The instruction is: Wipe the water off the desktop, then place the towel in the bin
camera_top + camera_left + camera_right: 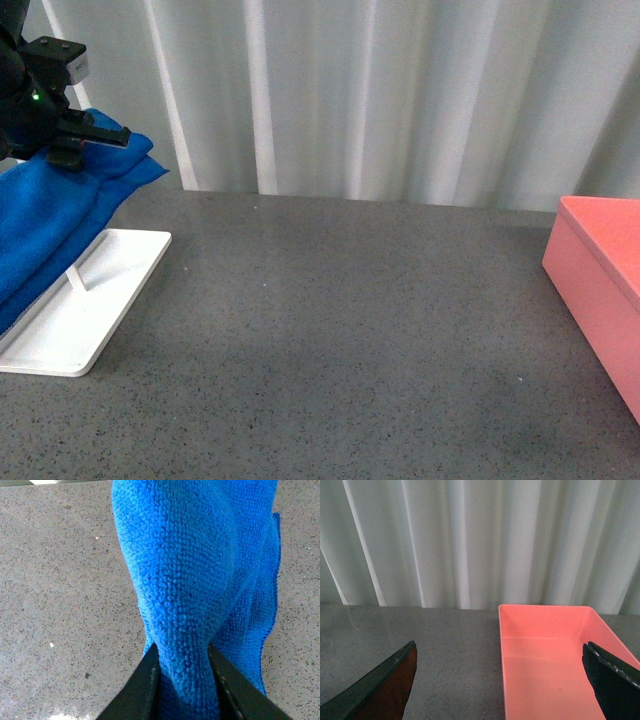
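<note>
- Towel (pixel 50 220): bright blue, soft, knitted-looking, bunched; L gripper (pixel 182 652) just closing on it, not yet lifted, far left of bin (pixel 600 290).
- Desktop (pixel 350 330): grey, speckled, stone-like, flat; no water visible, so wipe stage unclear.
- Bin: pink plastic, straight walls, looks empty; towel drop not yet done.
- R gripper (pixel 499 650): jaws apart, holding nothing, just by bin.

- towel (pixel 185 580): soft blue knitted cloth, nubby
- desktop (pixel 340 340): matt speckled grey, stone-like
- bin (pixel 545 665): smooth salmon-pink plastic
- tray (pixel 90 310): smooth white, slight sheen
</note>
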`<state>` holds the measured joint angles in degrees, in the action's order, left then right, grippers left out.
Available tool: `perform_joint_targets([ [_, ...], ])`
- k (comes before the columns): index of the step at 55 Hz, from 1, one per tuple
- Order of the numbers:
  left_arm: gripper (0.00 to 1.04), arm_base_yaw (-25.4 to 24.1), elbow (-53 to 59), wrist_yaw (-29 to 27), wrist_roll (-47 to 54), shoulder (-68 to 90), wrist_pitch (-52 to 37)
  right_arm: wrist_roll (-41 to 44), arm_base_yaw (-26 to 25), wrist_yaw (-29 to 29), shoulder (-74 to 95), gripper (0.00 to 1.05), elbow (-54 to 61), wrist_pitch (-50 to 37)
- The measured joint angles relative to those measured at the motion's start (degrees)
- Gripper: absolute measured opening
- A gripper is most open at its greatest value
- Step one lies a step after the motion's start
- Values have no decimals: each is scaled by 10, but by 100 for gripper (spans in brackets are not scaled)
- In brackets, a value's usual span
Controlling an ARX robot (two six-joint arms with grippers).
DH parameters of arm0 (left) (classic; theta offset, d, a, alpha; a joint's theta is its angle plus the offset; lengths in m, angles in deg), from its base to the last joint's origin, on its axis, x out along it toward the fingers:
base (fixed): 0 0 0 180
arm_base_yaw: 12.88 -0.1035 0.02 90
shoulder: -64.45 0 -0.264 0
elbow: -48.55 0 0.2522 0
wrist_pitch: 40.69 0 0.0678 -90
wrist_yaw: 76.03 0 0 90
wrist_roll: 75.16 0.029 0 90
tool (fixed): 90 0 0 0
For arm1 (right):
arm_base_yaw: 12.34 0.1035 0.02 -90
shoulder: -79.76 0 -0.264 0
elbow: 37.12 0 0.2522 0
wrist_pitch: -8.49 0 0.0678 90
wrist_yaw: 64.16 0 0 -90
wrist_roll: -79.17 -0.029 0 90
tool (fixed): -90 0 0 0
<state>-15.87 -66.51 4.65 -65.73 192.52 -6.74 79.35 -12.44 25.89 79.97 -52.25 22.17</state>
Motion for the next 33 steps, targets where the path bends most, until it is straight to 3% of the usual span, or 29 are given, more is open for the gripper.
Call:
perform_joint_targets([
  [5,5,0,0,1,3,-6,0,0,0,0,0,98,0,0],
  [21,5,0,9,49,9,-101,3,0,0,0,0,98,0,0],
  [33,5,38,71,96,-3,-212,-25,0,0,0,0,98,0,0],
])
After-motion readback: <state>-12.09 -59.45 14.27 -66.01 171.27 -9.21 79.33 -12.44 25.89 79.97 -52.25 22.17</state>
